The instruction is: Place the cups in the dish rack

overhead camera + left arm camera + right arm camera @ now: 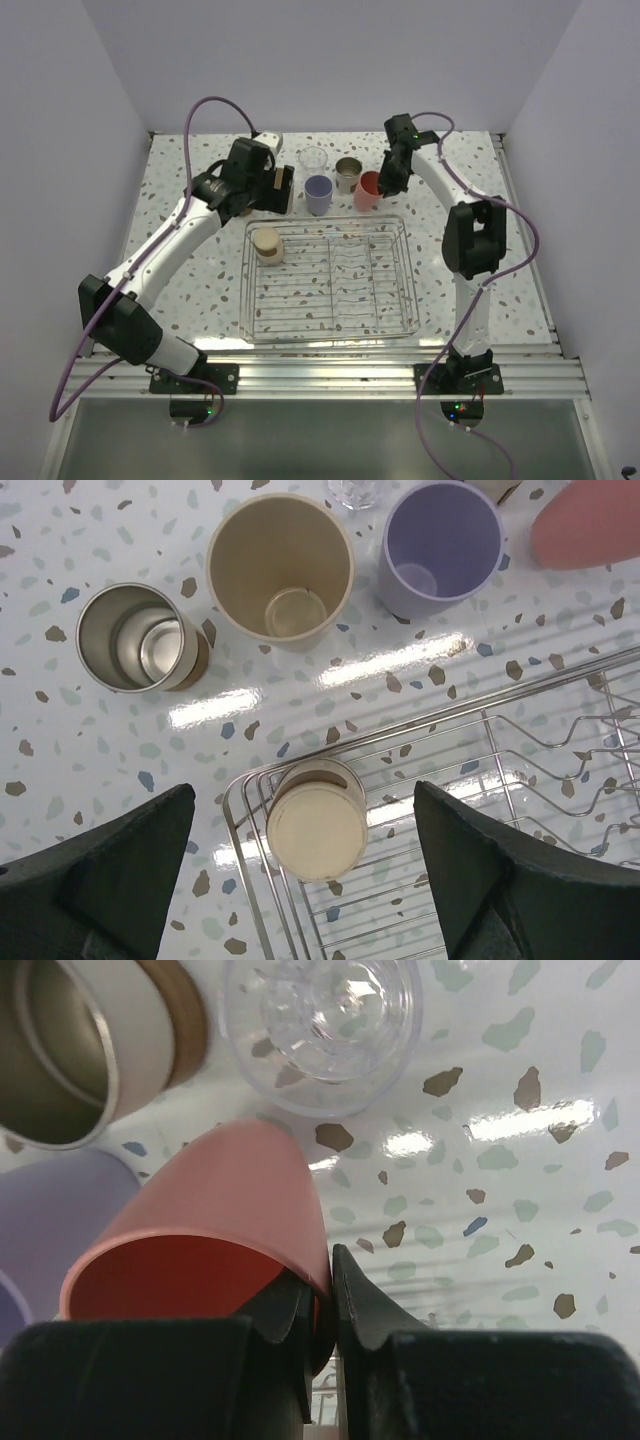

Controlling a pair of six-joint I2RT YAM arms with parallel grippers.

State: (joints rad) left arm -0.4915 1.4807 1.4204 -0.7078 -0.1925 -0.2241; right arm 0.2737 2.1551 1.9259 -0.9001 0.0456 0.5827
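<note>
The red cup (pixel 200 1210) is pinched at its rim by the right gripper (pixel 332 1290), just behind the rack (pixel 326 339). The left gripper (pixel 300 860) is held wide open over a tan cup (pixel 316 830) set upside down in the rack's corner.

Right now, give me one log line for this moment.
left gripper open over inverted tan cup in dish rack | right gripper shut on pink cup rim, beyond rack | one cup racked
</note>
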